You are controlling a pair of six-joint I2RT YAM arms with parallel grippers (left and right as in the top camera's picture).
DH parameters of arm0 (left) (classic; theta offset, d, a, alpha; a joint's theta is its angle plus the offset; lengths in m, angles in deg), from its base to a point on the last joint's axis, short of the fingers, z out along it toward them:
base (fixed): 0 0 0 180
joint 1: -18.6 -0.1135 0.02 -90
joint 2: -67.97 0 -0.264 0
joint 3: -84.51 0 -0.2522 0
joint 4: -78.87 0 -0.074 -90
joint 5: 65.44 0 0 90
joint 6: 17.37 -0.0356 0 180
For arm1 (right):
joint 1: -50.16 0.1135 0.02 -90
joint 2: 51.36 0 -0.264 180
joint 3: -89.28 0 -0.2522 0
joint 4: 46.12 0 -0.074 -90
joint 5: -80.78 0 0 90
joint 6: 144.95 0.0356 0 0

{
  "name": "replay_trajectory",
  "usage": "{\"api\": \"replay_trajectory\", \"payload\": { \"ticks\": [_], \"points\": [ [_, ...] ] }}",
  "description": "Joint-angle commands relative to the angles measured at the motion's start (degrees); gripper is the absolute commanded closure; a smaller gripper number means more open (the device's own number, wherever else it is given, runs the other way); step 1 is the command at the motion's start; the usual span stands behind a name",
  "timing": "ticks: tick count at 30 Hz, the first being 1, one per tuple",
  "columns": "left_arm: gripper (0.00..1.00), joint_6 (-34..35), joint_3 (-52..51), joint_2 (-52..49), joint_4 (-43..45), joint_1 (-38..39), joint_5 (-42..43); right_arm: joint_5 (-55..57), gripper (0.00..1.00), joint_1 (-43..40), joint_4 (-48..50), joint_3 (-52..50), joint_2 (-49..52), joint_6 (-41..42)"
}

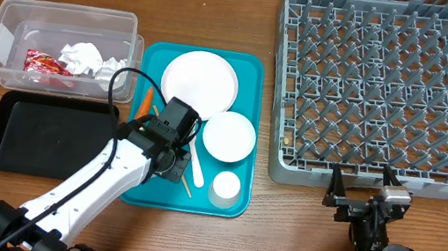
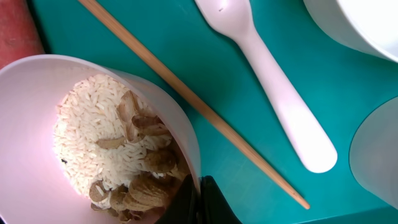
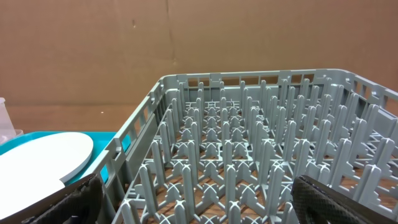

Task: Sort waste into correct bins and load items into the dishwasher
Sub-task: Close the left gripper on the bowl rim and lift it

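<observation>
bowl (image 2: 93,124): nearest the left wrist lens, tilted, with rice (image 2: 87,130) and beige scraps (image 2: 140,180) inside.
left gripper (image 2: 199,200): closed tight on the near rim of the bowl.
stick (image 2: 193,106), spoon (image 2: 273,93): loose on the teal tray (image 2: 155,31), just beside the bowl, both lying diagonally.
overhead, left gripper (image 1: 169,148): above the teal tray, bowl hidden beneath it.
bins: black tray (image 1: 45,134) and tub (image 1: 7,31) just left of the teal tray, on the left arm's side; likely way for the scraps.
right gripper (image 1: 365,184): fully open, holding nothing, at the near wall of the rack (image 1: 374,77), well apart from the bowl.
right wrist view: rack straight ahead between the spread fingers, plate (image 3: 43,155) off to the left.
</observation>
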Motion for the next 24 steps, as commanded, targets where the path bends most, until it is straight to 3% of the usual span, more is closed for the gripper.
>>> {"api": "replay_trajectory", "payload": {
  "ticks": [1, 7, 13, 24],
  "points": [
    [0.96, -0.76, 1.14, -0.09, 0.07, -0.15, 0.02, 0.04, 0.0, -0.11, 0.46, -0.59, -0.57, -0.2],
    [0.94, -0.15, -1.55, -0.09, 1.53, -0.15, 0.35, 0.04, 0.0, -0.11, 0.46, -0.59, -0.57, -0.2],
    [0.74, -0.13, -1.68, -0.09, 1.01, -0.15, 0.7, 0.04, 0.0, -0.11, 0.46, -0.59, -0.57, -0.2],
    [0.85, -0.13, -2.64, -0.09, 1.44, -0.15, 2.03, 0.04, 0.0, -0.11, 0.46, -0.59, -0.57, -0.2]
  ]
}}
